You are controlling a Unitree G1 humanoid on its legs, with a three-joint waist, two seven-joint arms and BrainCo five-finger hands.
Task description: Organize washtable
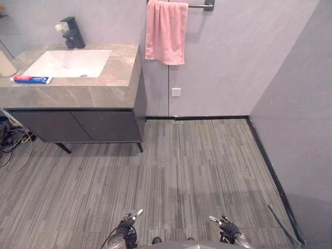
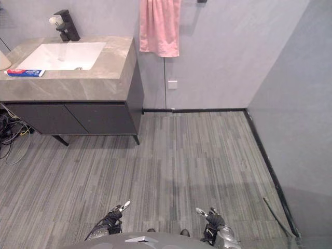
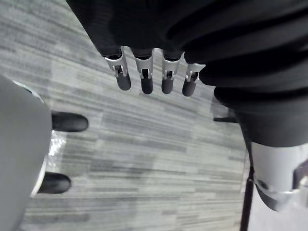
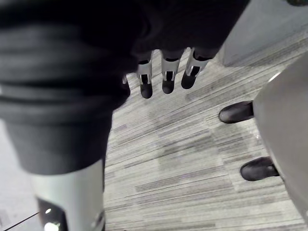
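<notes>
Left hand (image 3: 146,79) empty, fingers straight | right hand (image 4: 167,77) likewise | toothpaste tube (image 1: 31,79) on washtable (image 1: 104,93) beside sink (image 1: 57,65), print illegible

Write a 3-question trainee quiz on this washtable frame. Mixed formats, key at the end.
1. True or false: the toothpaste tube lies inside the sink basin.
2. Where is the pink towel? A: hanging from the wall bar. B: draped over the faucet. C: lying on the floor.
3. Short answer: what do the left hand and right hand hold?

Key
1. False: it lies on the countertop, beside the basin.
2. A.
3. Nothing: both are open, low over the floor.
</notes>
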